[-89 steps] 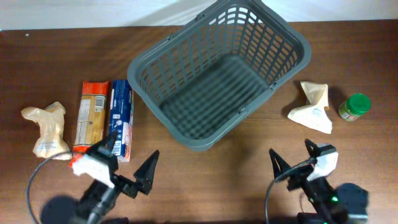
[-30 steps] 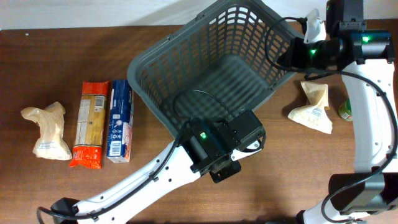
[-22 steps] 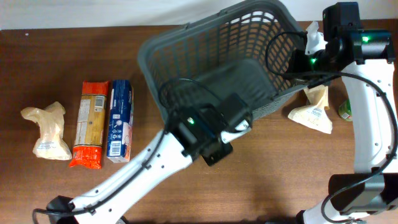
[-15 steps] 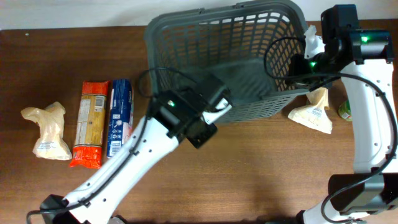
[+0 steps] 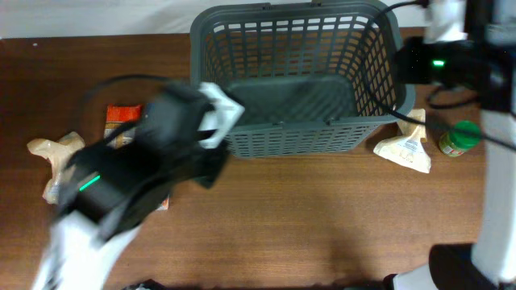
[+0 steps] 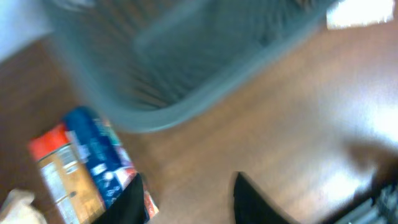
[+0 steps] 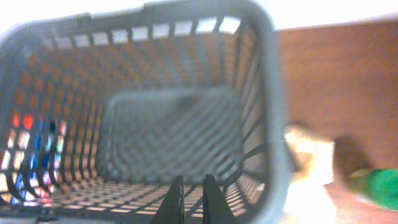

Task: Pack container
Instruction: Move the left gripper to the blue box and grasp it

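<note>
Wood-brown table (image 5: pixel 322 225) throughout; starting at the left, making out a pale bag (image 5: pixel 44 149) and an orange pack (image 5: pixel 123 115) only in part behind the motion-smeared left arm (image 5: pixel 137 169). Seeing the left gripper (image 6: pixel 188 180) spread wide, released, near a blurred blue pack (image 6: pixel 93 155). Finding the container (image 5: pixel 298 138) at the table's far middle, squared to its edge: dark-gray plastic, slotted lattice walls, thick rim, solid floor. Failing to judge the right gripper (image 7: pixel 193 180), fingers nearly together by a wall, clamping or not. Spotting a beige pouch (image 5: pixel 403 149) and green-lidded jar (image 5: pixel 461 137) just right.
</note>
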`<state>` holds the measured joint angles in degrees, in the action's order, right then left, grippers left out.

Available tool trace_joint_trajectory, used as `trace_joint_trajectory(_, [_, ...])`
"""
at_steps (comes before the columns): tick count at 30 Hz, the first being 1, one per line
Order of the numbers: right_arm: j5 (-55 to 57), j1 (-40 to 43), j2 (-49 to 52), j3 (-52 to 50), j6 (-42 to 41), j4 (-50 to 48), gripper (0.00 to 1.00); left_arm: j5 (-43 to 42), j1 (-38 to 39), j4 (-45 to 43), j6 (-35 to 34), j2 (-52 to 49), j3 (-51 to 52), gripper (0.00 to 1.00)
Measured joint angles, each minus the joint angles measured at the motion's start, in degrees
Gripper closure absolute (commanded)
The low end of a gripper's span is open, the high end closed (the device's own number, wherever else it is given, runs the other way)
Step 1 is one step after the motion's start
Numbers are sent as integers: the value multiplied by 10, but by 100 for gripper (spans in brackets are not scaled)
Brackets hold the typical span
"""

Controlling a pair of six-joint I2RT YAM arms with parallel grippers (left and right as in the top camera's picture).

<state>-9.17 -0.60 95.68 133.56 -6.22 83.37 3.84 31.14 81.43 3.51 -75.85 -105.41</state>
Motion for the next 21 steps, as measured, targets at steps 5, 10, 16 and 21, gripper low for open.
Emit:
trace_joint_trajectory(5, [13, 94, 4, -3, 1, 7, 96, 27, -123, 18, -5, 74, -11, 43])
trace_joint_trajectory(10, [9, 149, 108, -48, -1, 6, 96, 8, -230, 37, -6, 54, -11, 35])
trace_joint_trajectory(16, [-60, 148, 178, -56, -20, 5, 96, -4, -245, 42, -10, 47, -11, 30])
trace_joint_trajectory(21, [-111, 130, 199, -56, -24, -2, 96, -6, -245, 47, -10, 39, -11, 27])
